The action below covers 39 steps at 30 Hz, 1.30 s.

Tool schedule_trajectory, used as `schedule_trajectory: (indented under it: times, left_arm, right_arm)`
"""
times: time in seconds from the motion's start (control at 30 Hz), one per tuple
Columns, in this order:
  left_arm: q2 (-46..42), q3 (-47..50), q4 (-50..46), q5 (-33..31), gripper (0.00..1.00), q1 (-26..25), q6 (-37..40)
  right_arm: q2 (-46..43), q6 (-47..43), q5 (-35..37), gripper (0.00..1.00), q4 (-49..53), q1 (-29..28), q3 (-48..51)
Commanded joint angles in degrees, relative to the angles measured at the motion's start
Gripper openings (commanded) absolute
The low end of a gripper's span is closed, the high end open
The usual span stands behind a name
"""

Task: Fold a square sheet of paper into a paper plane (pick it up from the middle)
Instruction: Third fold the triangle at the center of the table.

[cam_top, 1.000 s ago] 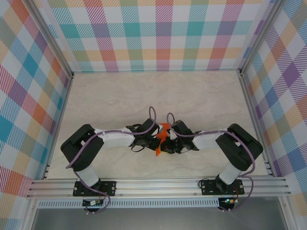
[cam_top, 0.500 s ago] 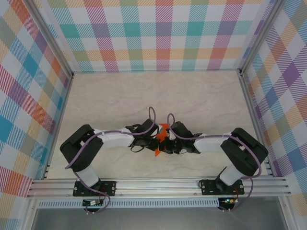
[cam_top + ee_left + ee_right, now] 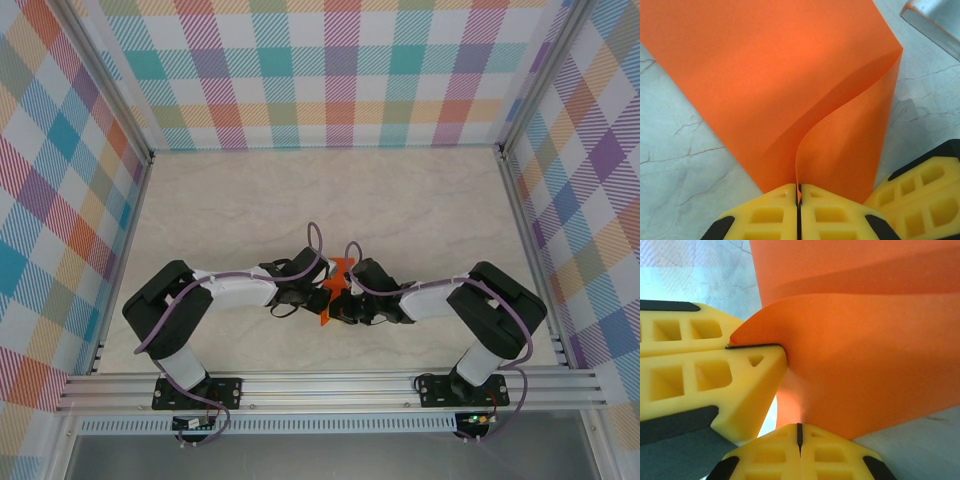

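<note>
The square sheet of paper (image 3: 338,272) is bright orange and held just above the table's middle, between both arms. It is bent into a curve with one flap standing up (image 3: 780,85), and has no paper plane shape. My left gripper (image 3: 799,189) is shut on the sheet's near edge, the paper running into the seam between its yellow fingers. My right gripper (image 3: 800,427) is shut where the sheet (image 3: 865,365) meets its tips. The left gripper's fingers (image 3: 715,370) pinch a corner beside it. In the top view the left gripper (image 3: 320,298) and right gripper (image 3: 346,302) nearly touch.
The pale marble table (image 3: 320,200) lies open behind and beside the arms. Plaid walls (image 3: 340,70) and an aluminium frame close it in on three sides. A metal part of the right gripper shows past the sheet.
The right arm has pushed a little to the left, bringing its gripper closer to the left one. The orange sheet has shifted slightly left and bunched up more. Both grippers stay shut.
</note>
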<state>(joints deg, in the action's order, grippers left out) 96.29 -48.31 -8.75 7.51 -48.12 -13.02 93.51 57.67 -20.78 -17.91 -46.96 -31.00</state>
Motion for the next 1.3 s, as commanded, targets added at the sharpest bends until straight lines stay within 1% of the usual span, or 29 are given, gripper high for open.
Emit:
schedule_trajectory:
  times: [0.0, 0.23, 0.33, 0.47, 0.73, 1.07, 1.17, 1.27]
  left_arm:
    - [0.0, 2.1, -2.1, 1.0, 0.08, 0.3, -0.4]
    - [-0.4, 2.6, -1.7, 1.5, 0.08, 0.7, -0.5]
    - [-0.7, 2.8, -1.5, 1.9, 0.07, 0.9, -0.5]
    - [-0.7, 2.9, -1.5, 2.4, 0.07, 1.1, -0.5]
    - [-0.4, 3.0, -1.3, 3.3, 0.08, 1.4, -0.7]
    - [-0.4, 3.0, -1.4, 3.7, 0.08, 1.7, -0.8]
    - [-0.4, 3.0, -1.6, 3.7, 0.08, 1.8, -0.7]
    - [-0.5, 3.1, -1.6, 3.7, 0.08, 1.9, -0.7]
  right_arm:
    - [-1.7, 0.8, 2.3, 0.0, 1.3, -0.9, 2.2]
    - [-6.5, 2.0, 4.6, 0.0, -0.8, -3.1, 4.2]
    - [-6.8, 2.1, 4.8, 0.0, -2.5, -4.1, 4.2]
    - [-7.3, 2.6, 7.3, 0.0, -4.1, -5.5, 4.3]
    - [-6.3, 3.2, 8.5, 0.0, -7.8, -6.3, 3.8]
    - [0.9, 4.9, 9.2, 0.0, -6.9, -6.9, 3.5]
    - [0.3, 4.6, 9.0, 0.0, -5.3, -7.1, 2.8]
    - [-2.5, 4.1, 10.0, 0.0, -2.4, -7.3, 2.3]
